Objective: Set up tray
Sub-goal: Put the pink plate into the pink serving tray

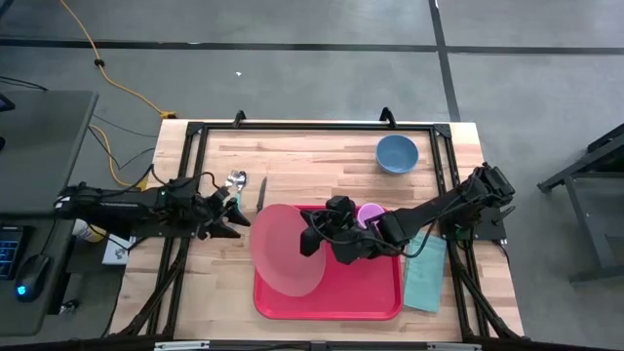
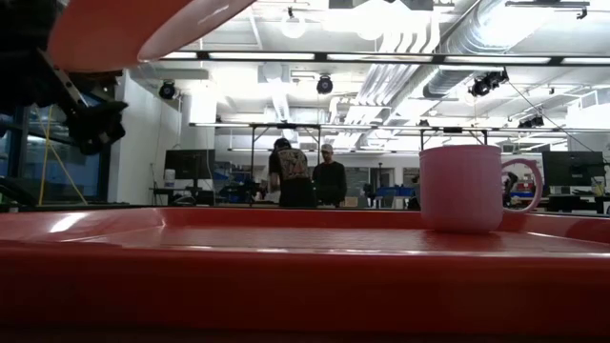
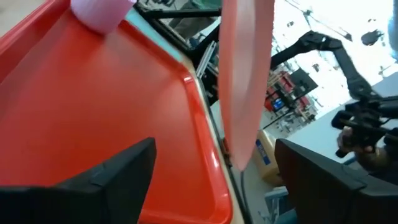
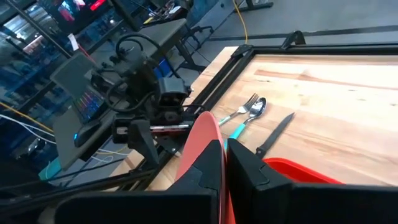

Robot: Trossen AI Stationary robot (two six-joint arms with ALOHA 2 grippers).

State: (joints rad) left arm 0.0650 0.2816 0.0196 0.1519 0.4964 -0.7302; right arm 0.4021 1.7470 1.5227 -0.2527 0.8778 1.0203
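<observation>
The red tray lies on the table, with a pink cup standing upright in its far right corner. The cup also shows in the low view. My right gripper reaches over the tray from the right and is shut on a round pink plate. The plate hangs tilted above the tray's left half. My left gripper is open and level just left of the tray. In its wrist view the plate stands edge-on ahead of the fingers, untouched. My right gripper pinches the plate's rim between its two fingers, on the plate's right-hand side, coming level from the table's right. The plate is lifted clear of the tray and tilted.
A fork and spoon and a black knife lie on the wood beyond the left gripper. A blue bowl sits near the far right corner. A teal napkin lies right of the tray. People stand in the room behind.
</observation>
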